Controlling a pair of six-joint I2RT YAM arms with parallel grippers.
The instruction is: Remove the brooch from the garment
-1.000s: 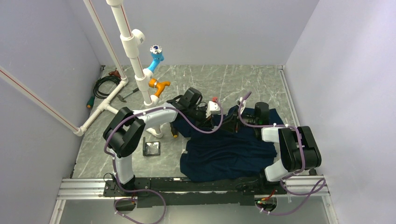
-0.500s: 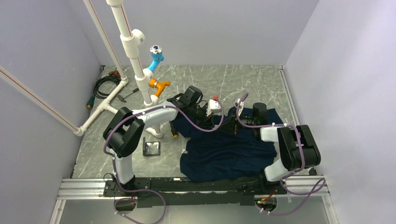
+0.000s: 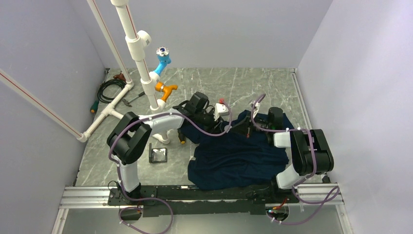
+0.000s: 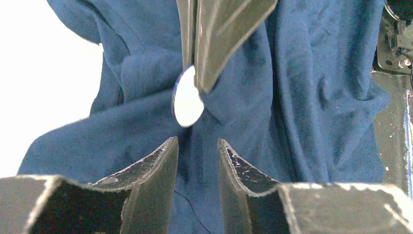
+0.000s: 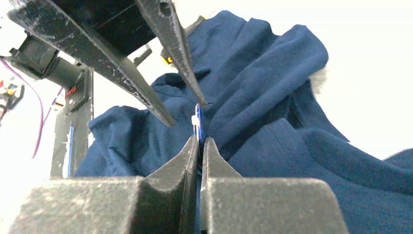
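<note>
Both arms reach inward over the middle of the table (image 3: 272, 83), their wrists meeting above the far edge of the garment (image 3: 234, 156), which lies crumpled toward the near right corner. The left gripper (image 4: 197, 142) points at a raised fold, its black, scuffed fingers narrowly apart with nothing between them. The right gripper (image 5: 200, 140) comes from the opposite side, jaws pressed together on the rim of the brooch (image 4: 187, 100) — a small round disc, pale and glossy in the left wrist view, a thin blue sliver edge-on from the right wrist. The brooch is held in the air, clear of the soft navy cloth of that fold. A white pipe frame (image 3: 139, 58) stands at the far left corner.
</note>
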